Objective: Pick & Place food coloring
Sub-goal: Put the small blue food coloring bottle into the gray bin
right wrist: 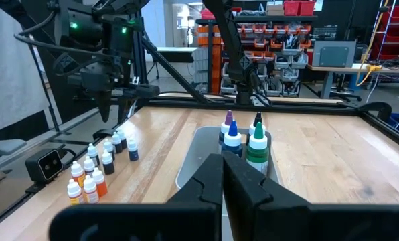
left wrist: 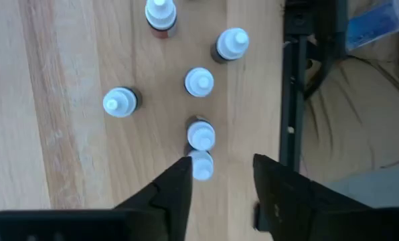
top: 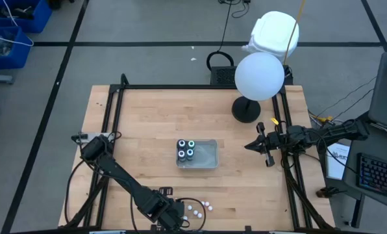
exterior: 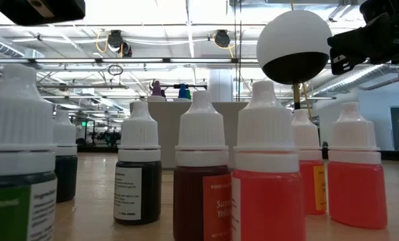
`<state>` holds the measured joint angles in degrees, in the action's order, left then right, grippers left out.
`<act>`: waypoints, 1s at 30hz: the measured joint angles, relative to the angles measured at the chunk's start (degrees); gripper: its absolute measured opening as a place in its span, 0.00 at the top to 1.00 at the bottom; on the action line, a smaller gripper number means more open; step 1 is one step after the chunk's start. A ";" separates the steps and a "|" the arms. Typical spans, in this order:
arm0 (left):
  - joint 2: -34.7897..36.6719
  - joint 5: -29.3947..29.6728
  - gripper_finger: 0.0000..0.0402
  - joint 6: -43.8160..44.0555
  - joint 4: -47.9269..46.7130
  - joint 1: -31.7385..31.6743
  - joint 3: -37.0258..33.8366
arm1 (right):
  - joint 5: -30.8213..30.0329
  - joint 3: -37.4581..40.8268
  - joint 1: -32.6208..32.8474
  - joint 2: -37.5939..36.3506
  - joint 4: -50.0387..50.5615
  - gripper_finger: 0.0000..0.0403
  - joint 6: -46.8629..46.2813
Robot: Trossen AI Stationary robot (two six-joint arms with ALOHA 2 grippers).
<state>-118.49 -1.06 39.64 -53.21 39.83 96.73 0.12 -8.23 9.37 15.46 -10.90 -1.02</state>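
Bottles of food coloring (left wrist: 201,82) stand upright in a loose cluster at the table's near edge, caps up, directly below the left gripper (left wrist: 221,175). Its fingers are parted and grasp nothing; one white-capped bottle (left wrist: 201,165) sits just inside the left-hand finger, off centre in the gap, with another touching it beyond. Four more bottles (top: 186,150) already stand in one end of the clear tray (top: 208,156) at mid-table. The right gripper (top: 249,145) waits beside the tray, fingers clenched on nothing. The left arm is far nearer the loose bottles. Each is small and squat with a tapered white dropper cap over red, orange or dark liquid, long axis vertical.
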 joint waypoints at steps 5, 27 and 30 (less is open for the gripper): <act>-2.36 -0.69 0.52 -1.54 -0.44 0.09 -0.04 | 0.00 0.00 0.00 0.00 0.00 1.00 -0.02; -3.79 -1.46 0.67 -3.58 -0.96 -0.02 -0.09 | 0.00 0.00 0.00 0.00 -0.42 1.00 0.11; -3.79 -1.44 0.70 -3.98 -0.96 -0.02 -0.09 | 0.00 0.00 0.01 0.00 -0.42 1.00 0.13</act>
<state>-122.28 -2.50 35.66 -54.17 39.81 96.64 0.12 -8.23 9.37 15.46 -11.31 -0.89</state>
